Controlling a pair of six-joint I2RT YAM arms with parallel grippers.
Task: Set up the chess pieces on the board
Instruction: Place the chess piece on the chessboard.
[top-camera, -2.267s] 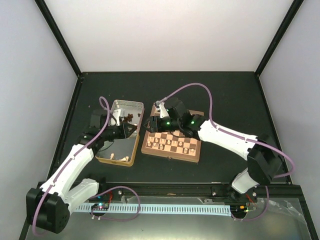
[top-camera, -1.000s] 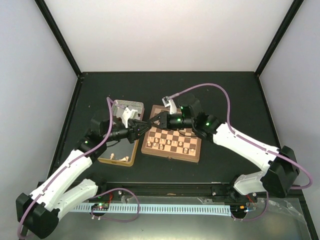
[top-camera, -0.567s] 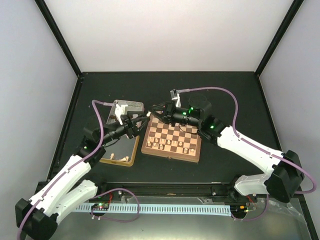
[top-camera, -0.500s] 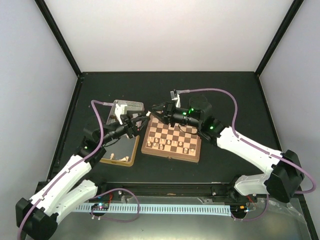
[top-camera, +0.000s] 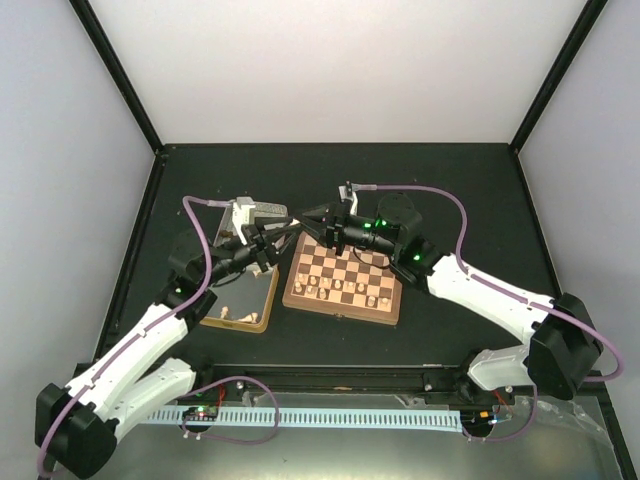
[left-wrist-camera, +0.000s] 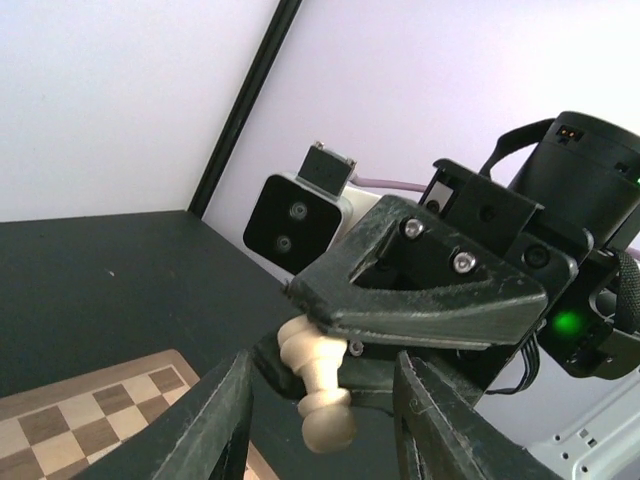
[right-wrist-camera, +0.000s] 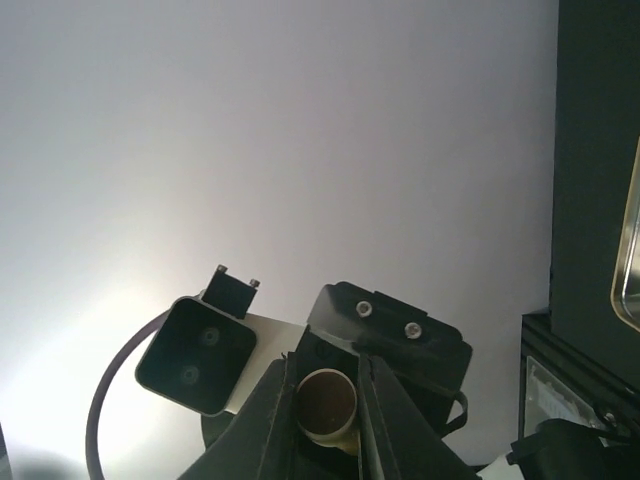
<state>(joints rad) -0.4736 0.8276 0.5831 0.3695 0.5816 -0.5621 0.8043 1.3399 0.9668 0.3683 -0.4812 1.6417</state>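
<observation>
pale chess piece (left-wrist-camera: 318, 392) hangs midair over the far left corner of the board (top-camera: 345, 268), clamped in my right pincer (right-wrist-camera: 325, 402); my left pincer (left-wrist-camera: 325, 440) gapes empty beside it, apparently a handover for reach.

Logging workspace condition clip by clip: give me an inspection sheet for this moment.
Surface: black table carrying board and tin.
Job's things: board partly set with chess pieces along its near rows; more in the metal tin; one cream piece held aloft.
Clutter: nothing seen.
Grippers: right gripper shut on the cream piece; left gripper open, flanking it without touching.
Cables: purple cables loop over both arms.
Surroundings: white walls, black frame posts.
</observation>
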